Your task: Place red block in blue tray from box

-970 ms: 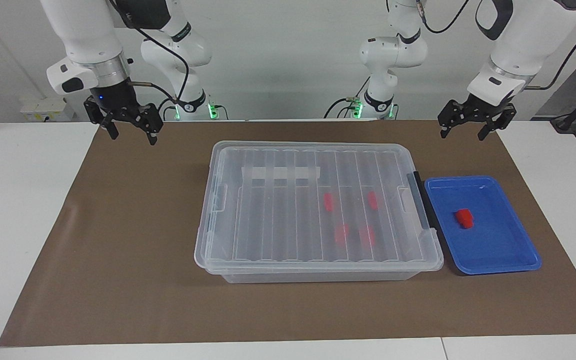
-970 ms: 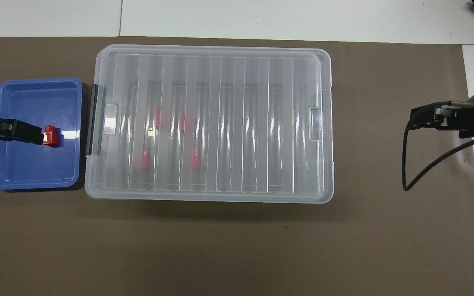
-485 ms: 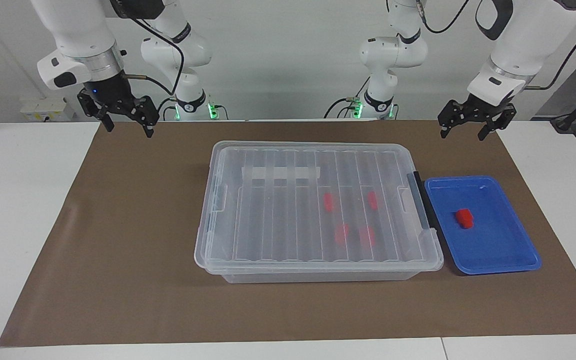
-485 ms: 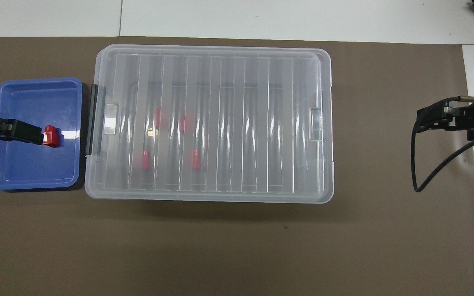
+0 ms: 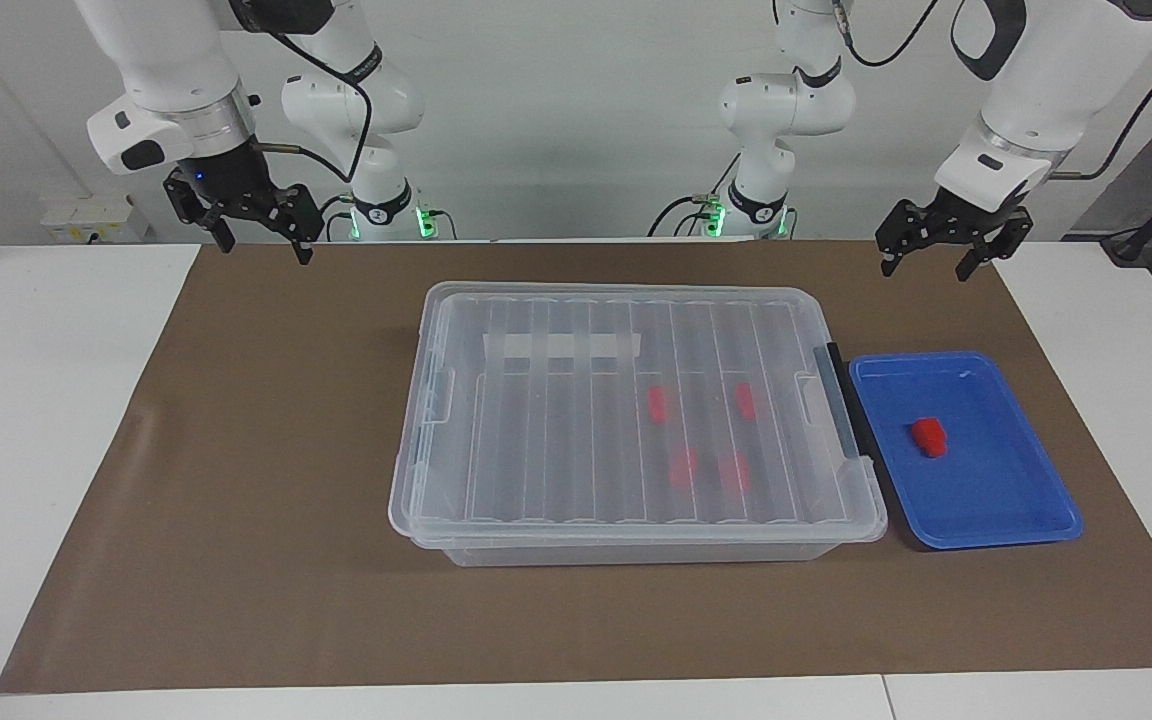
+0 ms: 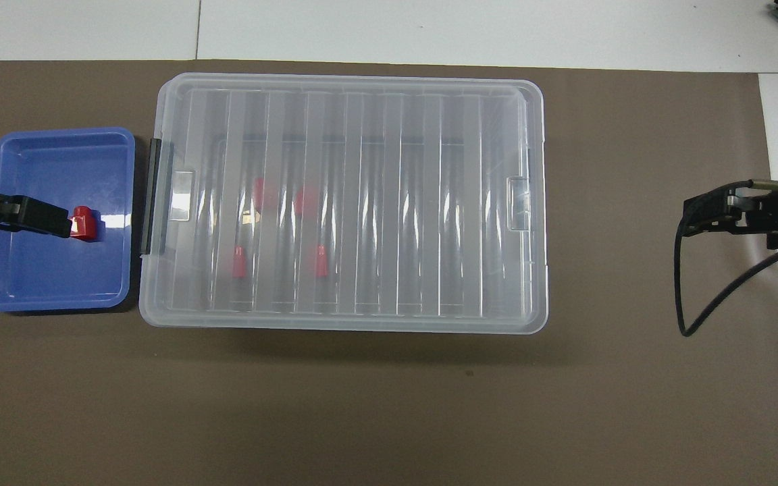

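Facing view: since a second ago the right gripper [image 5: 259, 240] has barely moved, staying high at about ten o'clock from the large clear plastic storage box [image 5: 626, 420], above the mat's edge nearest the robots; its fingers hang down, spread apart and empty. The left gripper [image 5: 938, 261] has not moved — it hangs at about twelve o'clock from the shallow bright blue plastic tray [image 5: 996, 500], its jaws open too, holding nothing. The small bright red plastic block [image 5: 929, 436] lies in the tray as before, near its middle. The box's ribbed clear lid is on, with the black latch [image 5: 841, 395] at the tray end. Four more red blocks [image 5: 701, 435] show only as blurred pink patches through the lid, in the half of the box toward the left arm's end.

Overhead view: the right gripper [image 6: 706, 207] has barely moved, at three o'clock from the box, over the mat's rim; its body is cut off by the picture's edge, and a black cable loops below it. The left gripper [image 6: 51, 221] is unchanged — only a dark finger reaches in, covering part of the tray [image 6: 58, 287] and overlapping the red block [image 6: 84, 223]; the facing view shows it well above. The lid's ribs smear the four blocks [image 6: 279, 226] inside the box [image 6: 348, 317].
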